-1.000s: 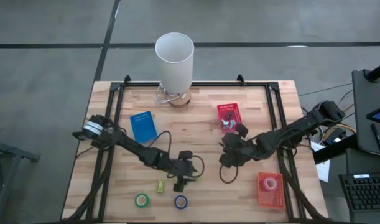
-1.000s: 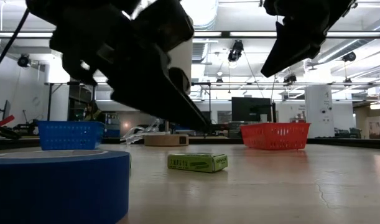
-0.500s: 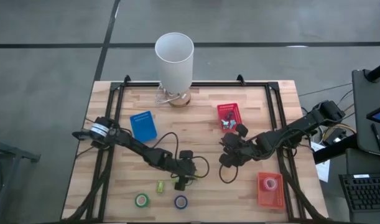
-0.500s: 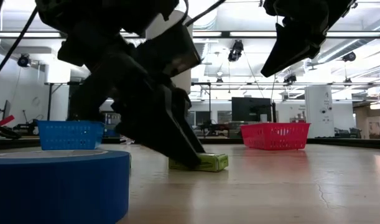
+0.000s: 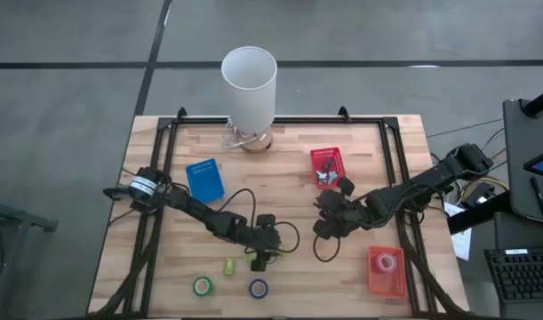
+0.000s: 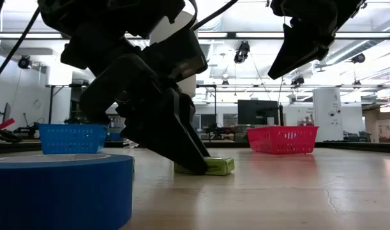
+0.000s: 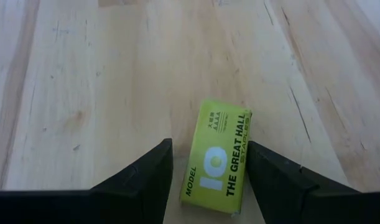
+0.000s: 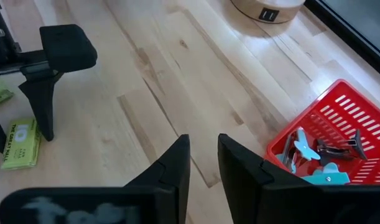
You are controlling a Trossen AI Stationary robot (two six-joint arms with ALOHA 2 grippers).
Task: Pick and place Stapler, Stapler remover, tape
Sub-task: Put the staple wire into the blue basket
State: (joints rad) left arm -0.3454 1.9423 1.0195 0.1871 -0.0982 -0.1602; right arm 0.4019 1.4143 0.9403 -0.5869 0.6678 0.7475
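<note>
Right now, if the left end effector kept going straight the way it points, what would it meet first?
The yellow-green staple box: it lies between the open fingers of the left end effector, flat on the table. Probably it is the first contact.

green tape (image 5: 203, 286) and blue tape (image 5: 259, 288) lie flat on the worktop at about 7 and 6 o'clock, apart from each other; the blue roll fills the low view's near corner. a pink tape (image 5: 387, 261) with a pale centre lies flat in the orange-red basket (image 5: 387, 284) at 4 o'clock.
</note>
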